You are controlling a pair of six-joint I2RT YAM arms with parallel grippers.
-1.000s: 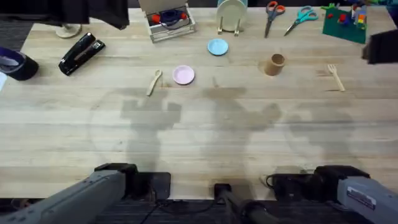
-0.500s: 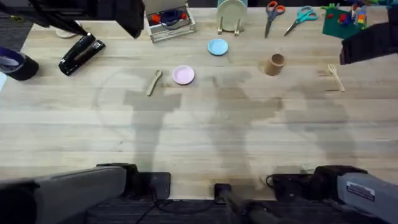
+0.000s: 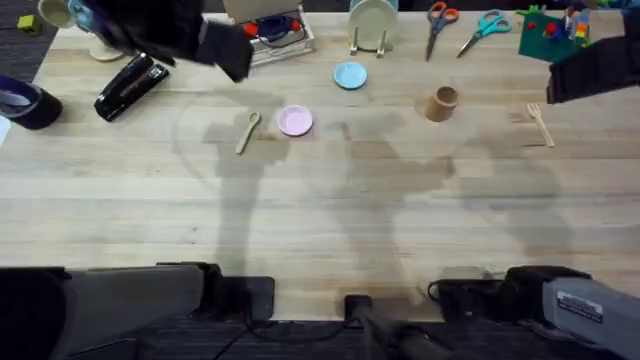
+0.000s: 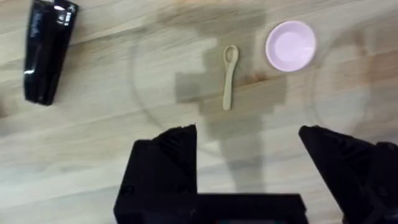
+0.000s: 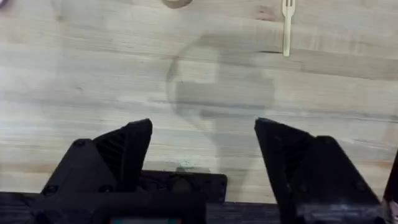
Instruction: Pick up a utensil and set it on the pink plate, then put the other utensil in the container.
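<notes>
The big table is made of light wood planks. Soft grey shadows lie across its middle. Along the far edge sit a black stapler, two pairs of scissors, and a plate rack.

Place: a robot lab or test workspace, not a home.
Bench: pale wood-grain top, with two arm bases mounted at its near edge.
Office gear: a black stapler and a dark cup-like holder lie left of the pink plate.
Props: two scissors, a green block board and a plate rack line the far edge beyond the pink plate.
Tableware: toy-sized pieces, laid out apart like test items.
</notes>
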